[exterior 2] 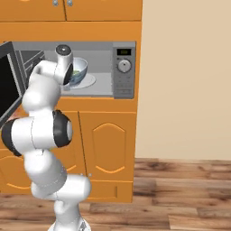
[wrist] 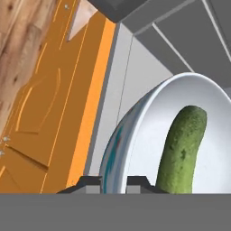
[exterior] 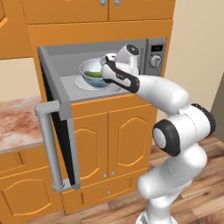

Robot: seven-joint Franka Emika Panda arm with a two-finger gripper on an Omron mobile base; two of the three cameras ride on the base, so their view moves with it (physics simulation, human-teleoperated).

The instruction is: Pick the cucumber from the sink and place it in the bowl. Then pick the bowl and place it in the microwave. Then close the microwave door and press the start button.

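The microwave (exterior: 151, 46) stands open, its door (exterior: 59, 118) swung out to the left with the bar handle (exterior: 48, 144) facing me. Inside the cavity, the pale blue-grey bowl (exterior: 89, 70) sits over a white turntable plate (exterior: 82, 83). The dark-green cucumber (exterior: 92, 73) lies in the bowl. My gripper (exterior: 104, 73) reaches into the cavity and is shut on the bowl's near rim. In the hand view the fingertips (wrist: 91, 182) straddle the bowl (wrist: 135, 117) rim, with the cucumber (wrist: 182, 149) just beyond. The right base view shows the bowl (exterior 2: 79, 72) behind my hand, with the gripper (exterior 2: 68, 76) at its rim. The sink is out of view.
The control panel with a round dial (exterior 2: 124, 66) is at the microwave's right. Orange cabinets (exterior: 109, 140) run below and above. A marble counter (exterior: 17, 122) lies left of the open door. Wood floor (exterior 2: 180, 189) and a beige wall (exterior 2: 185, 81) are to the right.
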